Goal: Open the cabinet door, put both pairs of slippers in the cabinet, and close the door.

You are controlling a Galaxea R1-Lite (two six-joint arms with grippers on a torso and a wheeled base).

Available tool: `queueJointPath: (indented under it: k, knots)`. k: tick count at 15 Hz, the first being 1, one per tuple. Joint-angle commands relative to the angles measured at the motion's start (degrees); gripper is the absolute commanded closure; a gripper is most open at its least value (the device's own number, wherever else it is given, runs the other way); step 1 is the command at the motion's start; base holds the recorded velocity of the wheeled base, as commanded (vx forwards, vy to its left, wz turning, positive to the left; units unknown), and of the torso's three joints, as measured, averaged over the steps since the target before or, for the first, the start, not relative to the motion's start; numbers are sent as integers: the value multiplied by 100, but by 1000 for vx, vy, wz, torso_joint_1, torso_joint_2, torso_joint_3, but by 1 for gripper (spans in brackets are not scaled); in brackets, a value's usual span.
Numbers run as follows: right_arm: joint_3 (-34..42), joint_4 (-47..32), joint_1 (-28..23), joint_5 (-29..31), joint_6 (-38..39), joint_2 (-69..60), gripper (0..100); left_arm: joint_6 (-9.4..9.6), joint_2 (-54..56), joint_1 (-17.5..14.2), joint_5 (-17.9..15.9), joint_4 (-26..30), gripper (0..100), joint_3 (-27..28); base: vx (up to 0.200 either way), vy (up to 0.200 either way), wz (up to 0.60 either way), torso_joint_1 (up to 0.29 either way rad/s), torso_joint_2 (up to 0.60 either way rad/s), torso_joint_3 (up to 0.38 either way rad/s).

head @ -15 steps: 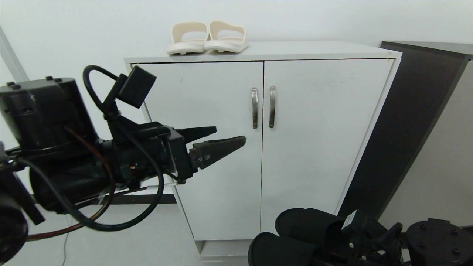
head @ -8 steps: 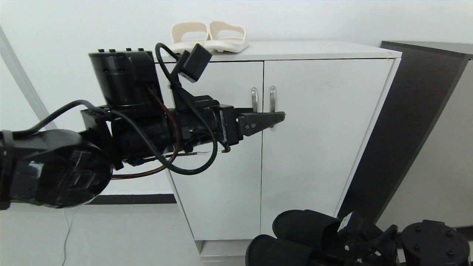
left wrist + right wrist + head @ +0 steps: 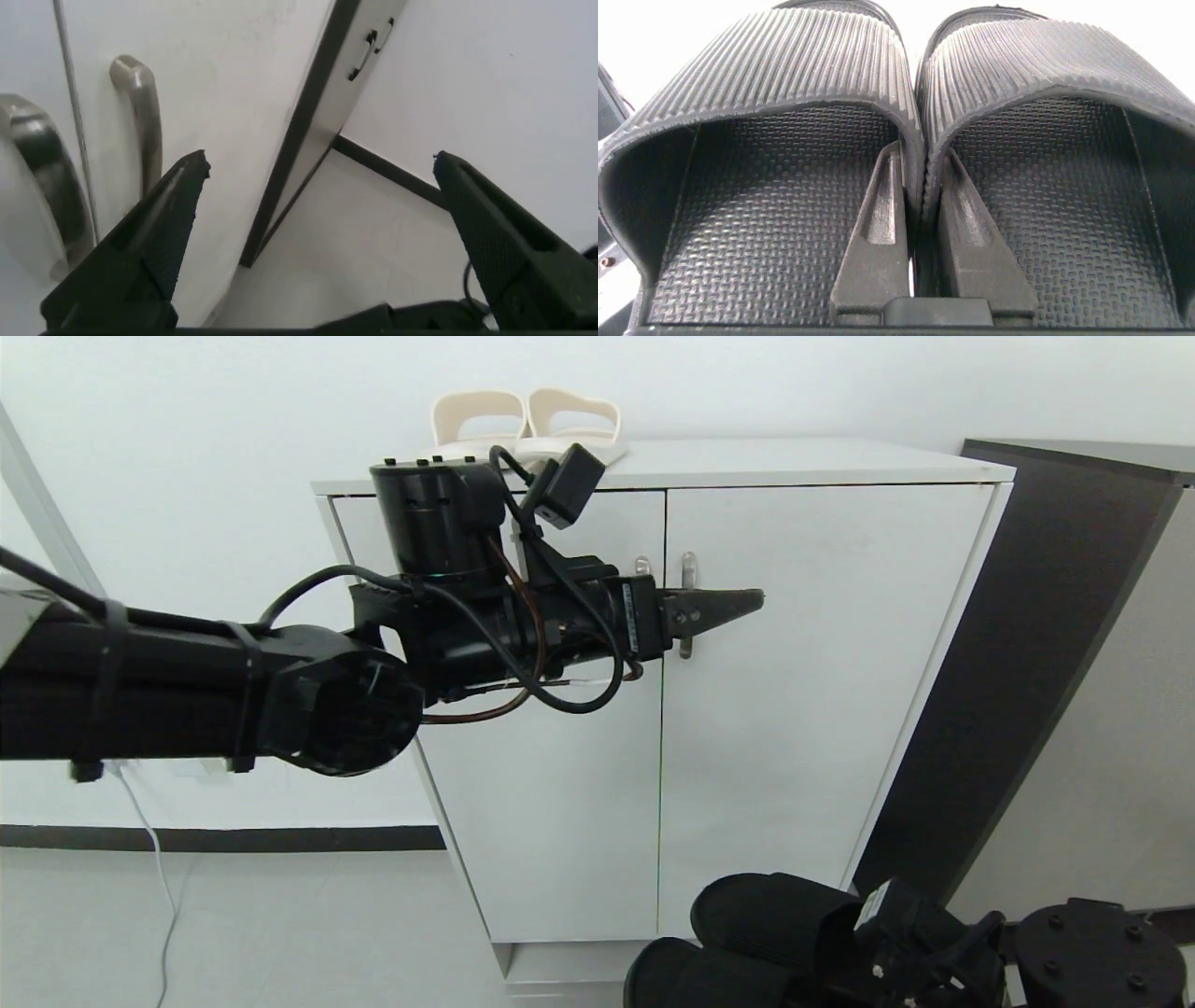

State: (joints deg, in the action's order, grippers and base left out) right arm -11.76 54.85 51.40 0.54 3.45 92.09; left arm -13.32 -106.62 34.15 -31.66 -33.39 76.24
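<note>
The white cabinet (image 3: 803,728) has both doors closed, and two metal handles (image 3: 688,569) meet at its middle seam. A cream pair of slippers (image 3: 523,415) lies on its top. My left gripper (image 3: 756,599) is level with the handles, its tip just in front of the right door. In the left wrist view the left gripper (image 3: 318,168) is open, with the handles (image 3: 140,112) beside one finger (image 3: 177,201). Low in front of the cabinet is the black pair of slippers (image 3: 747,924). My right gripper (image 3: 920,187) is shut on the inner walls of the black slippers (image 3: 785,140).
A dark grey unit (image 3: 1027,653) stands against the cabinet's right side. A white wall and a black baseboard (image 3: 224,838) are to the left. A thin cable (image 3: 159,896) hangs down to the light floor there.
My left arm has swung right, from the left door over to the handles. The right arm with the black slippers has barely moved.
</note>
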Motion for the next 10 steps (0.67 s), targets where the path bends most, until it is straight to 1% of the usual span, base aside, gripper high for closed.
queueJointPath:
  k: [1,3,7,8,10]
  knots:
    - [-1,9,2,-1,-2,46,100,-21,-307,-4,19,17,0,233,0,0,0,0,0,0]
    - [16,9,2,-1,7,55,100,-109,-280,-4,19,26,0,233,0,0,0,0,0,0]
    - [16,9,2,17,7,37,100,-109,-140,-31,37,245,0,216,0,0,0,0,0,0]
    - [16,9,2,17,7,37,100,-109,-113,-66,72,263,0,207,0,0,0,0,0,0]
    - [16,9,2,17,7,37,100,-109,-113,-84,248,272,0,216,0,0,0,0,0,0]
